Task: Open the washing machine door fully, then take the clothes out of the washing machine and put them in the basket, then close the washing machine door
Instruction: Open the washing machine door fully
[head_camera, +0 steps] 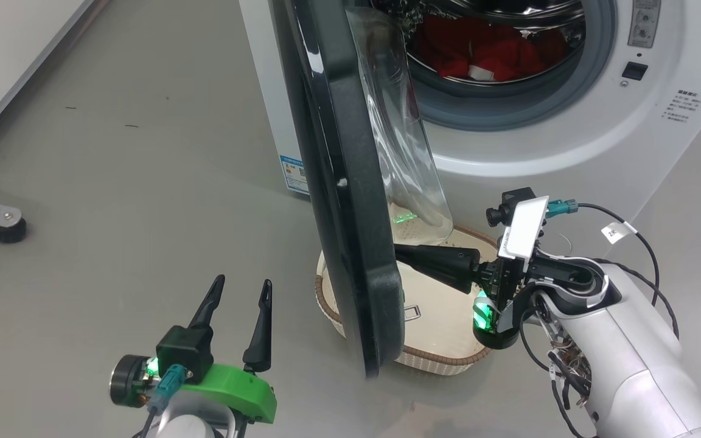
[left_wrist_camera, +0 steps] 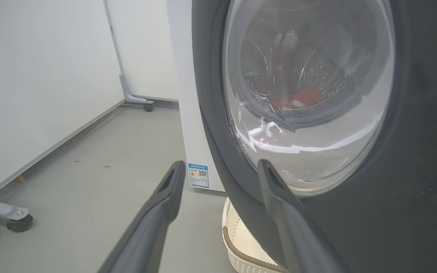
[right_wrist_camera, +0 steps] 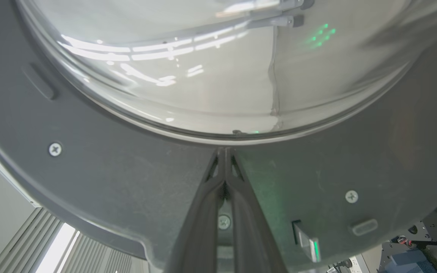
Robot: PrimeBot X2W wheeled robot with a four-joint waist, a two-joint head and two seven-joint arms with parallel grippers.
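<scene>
Right gripper [right_wrist_camera: 224,153], fingers pressed together (left gripper [head_camera: 244,280] spread), seemingly pushes the washing machine door [head_camera: 338,182] at its inner rim; slipping onto the glass would stall opening.

green L wrist [head_camera: 238,389], pale R forearm [head_camera: 624,359], blk cables [head_camera: 566,368]

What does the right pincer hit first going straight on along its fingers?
The washing machine door: the shut right pincer points at its dark inner rim. Tips look nearly touching, though depth is unclear.
</scene>
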